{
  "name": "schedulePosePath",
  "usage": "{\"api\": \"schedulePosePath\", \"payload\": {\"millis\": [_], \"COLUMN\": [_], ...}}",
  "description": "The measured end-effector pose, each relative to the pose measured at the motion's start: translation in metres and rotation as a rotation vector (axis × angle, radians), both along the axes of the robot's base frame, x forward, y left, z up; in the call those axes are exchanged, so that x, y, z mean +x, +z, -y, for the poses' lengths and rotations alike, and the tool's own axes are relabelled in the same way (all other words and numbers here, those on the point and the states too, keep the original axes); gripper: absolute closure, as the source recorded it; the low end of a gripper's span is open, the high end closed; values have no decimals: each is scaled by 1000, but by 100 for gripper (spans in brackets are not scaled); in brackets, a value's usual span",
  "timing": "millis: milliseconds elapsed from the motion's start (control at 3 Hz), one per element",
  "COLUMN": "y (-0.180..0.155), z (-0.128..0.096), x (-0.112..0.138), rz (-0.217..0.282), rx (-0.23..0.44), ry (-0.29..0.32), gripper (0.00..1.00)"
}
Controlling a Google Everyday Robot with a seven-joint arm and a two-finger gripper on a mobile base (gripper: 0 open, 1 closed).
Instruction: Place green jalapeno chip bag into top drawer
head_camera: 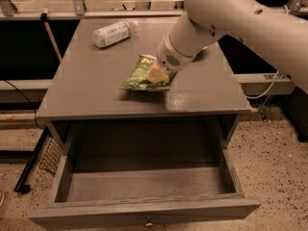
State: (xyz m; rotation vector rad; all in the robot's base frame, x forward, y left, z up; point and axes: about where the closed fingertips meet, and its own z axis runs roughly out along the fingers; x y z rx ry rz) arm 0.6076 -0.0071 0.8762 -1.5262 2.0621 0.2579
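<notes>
green jalapeno chip bag [141, 74] on tabletop [86, 83] under end effector [157, 74], top drawer [144, 210] open

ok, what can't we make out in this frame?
Camera view only:
Gripper: down at the right end of the chip bag; the arm's wrist covers most of it.
Chip bag: right end hidden under the gripper.
Bottle: label too small to read.
Drawer: knob in full view just above the bottom edge.
</notes>
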Motion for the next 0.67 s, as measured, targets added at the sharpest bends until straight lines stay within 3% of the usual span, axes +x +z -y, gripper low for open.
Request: {"api": "schedulePosePath", "payload": {"millis": [667], "y": [-9], "z": [4], "x": [5], "rz": [-41], "rx": [9], "ry": [-10], "gripper": [36]}}
